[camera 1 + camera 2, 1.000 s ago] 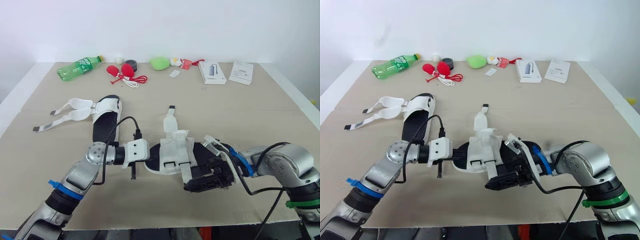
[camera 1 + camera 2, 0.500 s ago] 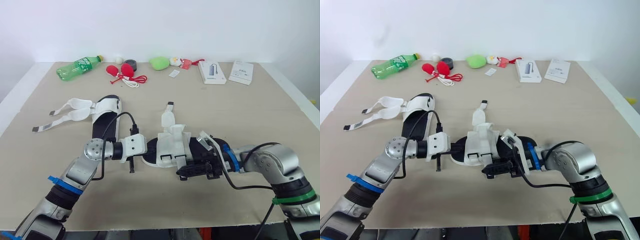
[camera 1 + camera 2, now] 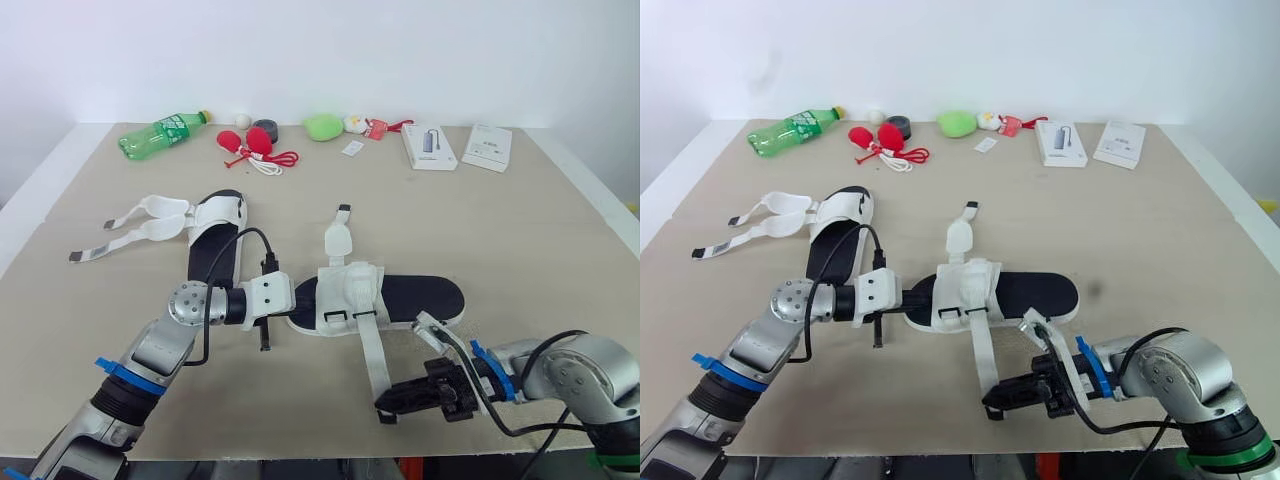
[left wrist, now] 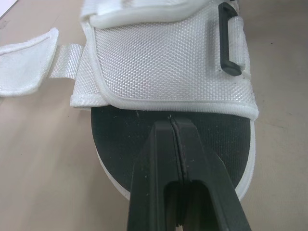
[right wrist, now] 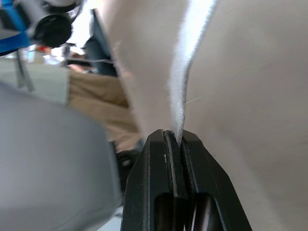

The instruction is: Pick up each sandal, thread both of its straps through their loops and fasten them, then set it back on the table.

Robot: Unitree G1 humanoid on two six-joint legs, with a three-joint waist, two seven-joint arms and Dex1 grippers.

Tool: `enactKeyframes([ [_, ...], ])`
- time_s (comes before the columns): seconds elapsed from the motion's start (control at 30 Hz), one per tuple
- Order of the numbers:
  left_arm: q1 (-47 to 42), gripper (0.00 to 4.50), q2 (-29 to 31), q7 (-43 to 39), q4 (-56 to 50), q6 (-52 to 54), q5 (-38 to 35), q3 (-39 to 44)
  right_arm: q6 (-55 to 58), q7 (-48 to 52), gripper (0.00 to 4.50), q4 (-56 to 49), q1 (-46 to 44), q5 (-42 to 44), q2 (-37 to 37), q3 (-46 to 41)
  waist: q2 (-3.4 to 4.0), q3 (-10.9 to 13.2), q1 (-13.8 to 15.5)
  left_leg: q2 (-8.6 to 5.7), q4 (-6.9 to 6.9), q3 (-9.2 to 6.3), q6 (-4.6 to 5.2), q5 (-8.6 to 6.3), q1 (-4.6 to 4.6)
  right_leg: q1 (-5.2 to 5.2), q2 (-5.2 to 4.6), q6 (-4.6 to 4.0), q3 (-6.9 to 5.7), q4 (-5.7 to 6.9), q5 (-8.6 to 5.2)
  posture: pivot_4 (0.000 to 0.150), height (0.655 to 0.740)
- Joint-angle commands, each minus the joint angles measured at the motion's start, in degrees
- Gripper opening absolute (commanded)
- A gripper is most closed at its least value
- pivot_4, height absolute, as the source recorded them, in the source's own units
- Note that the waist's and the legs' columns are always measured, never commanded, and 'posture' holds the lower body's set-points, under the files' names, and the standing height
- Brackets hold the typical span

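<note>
My right gripper (image 5: 174,135) is clamped on the tip of a strap (image 3: 372,355), which stretches from the sandal (image 3: 430,296) toward the near edge of the table (image 3: 540,230). My left gripper (image 4: 172,122) is closed and empty, its tips over that sandal's insole. The other sandal (image 3: 215,240) lies further left, straps loose.

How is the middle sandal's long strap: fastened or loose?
Loose: the strap lies stretched from the sandal across the table, tip pinched in the right end effector.
</note>
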Motion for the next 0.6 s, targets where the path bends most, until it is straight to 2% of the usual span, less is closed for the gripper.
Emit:
enactKeyframes([
  [0.03,0.3,0.0,0.0,-1.2,-0.1,0.4,0.7,-1.5,0.6,1.8,0.1,-2.5,-0.3,2.5,-1.6,-0.2,0.0,0.0,0.0,0.0,0.0,0.0,0.0,0.0,0.0,0.0,0.0,0.0,0.0,0.0,0.0,0.15,0.74],
  [0.17,0.5,0.0,-0.1,-1.1,-0.1,0.5,0.8,-1.4,-1.8,1.3,0.1,-3.1,-0.1,1.9,-1.1,-0.1,0.0,0.0,0.0,0.0,-0.01,0.0,0.0,0.0,0.0,-0.01,0.01,0.0,0.0,0.0,-0.01,0.15,0.74],
  [0.23,0.7,0.0,0.0,-1.1,-0.3,0.5,0.8,-1.4,2.0,0.9,0.1,-2.2,-1.3,4.4,-1.1,-0.1,0.0,0.0,0.0,0.0,-0.01,0.0,0.0,0.0,0.0,-0.01,0.01,0.0,-0.01,0.0,-0.01,0.15,0.74],
  [0.3,0.8,0.0,0.1,-1.1,-0.3,0.5,0.8,-1.4,3.5,4.4,0.73,-3.0,-3.0,6.5,-3.1,1.1,0.01,0.0,0.0,0.0,0.0,0.02,0.0,0.0,0.0,-0.02,0.0,0.0,0.02,0.0,-0.01,0.15,0.74],
  [0.33,0.8,0.0,0.1,-1.1,-0.2,0.5,0.8,-1.3,3.5,5.4,0.9,-3.6,-3.8,6.7,-4.1,1.6,0.01,0.0,0.0,0.0,0.0,0.03,0.0,0.0,0.0,-0.02,-0.01,0.0,0.03,0.0,0.0,0.15,0.74],
  [0.4,0.8,0.0,0.1,-1.1,-0.1,0.5,0.8,-1.3,2.4,6.5,1.86,-3.8,-5.3,6.0,-5.4,1.9,0.0,0.0,0.0,0.0,0.0,0.01,0.0,0.0,0.0,-0.02,0.0,-0.01,0.01,0.0,0.0,0.15,0.74],
  [0.43,0.7,0.0,0.1,-1.1,0.1,0.5,0.8,-1.3,0.7,7.9,1.86,-3.8,-6.5,5.0,-6.3,2.0,0.01,0.0,0.0,0.0,0.0,0.02,0.0,0.0,0.0,-0.02,-0.01,-0.01,0.01,-0.01,-0.01,0.15,0.74],
  [0.47,0.6,0.0,0.0,-1.1,0.2,0.4,0.8,-1.3,-2.3,9.2,2.49,-3.6,-8.2,2.5,-7.6,2.4,0.01,0.0,0.0,0.0,0.0,0.03,-0.01,-0.01,0.0,-0.04,-0.01,-0.01,0.01,-0.01,0.0,0.15,0.74],
  [0.5,0.5,0.0,0.0,-1.1,0.3,0.4,0.9,-1.3,-7.2,11.3,2.49,-3.4,-10.0,-1.2,-9.0,3.1,0.01,0.0,0.0,0.0,0.0,0.05,-0.01,0.0,0.0,-0.05,-0.01,-0.01,0.02,-0.01,0.0,0.15,0.74],
  [0.6,0.2,0.0,-0.2,-1.2,0.6,0.2,0.9,-1.4,-26.3,20.3,3.66,-1.5,-14.3,-12.4,-11.2,4.2,0.03,0.0,0.0,0.0,0.02,0.05,-0.01,-0.01,0.0,-0.06,-0.02,-0.01,0.0,-0.02,0.0,0.15,0.74],
])
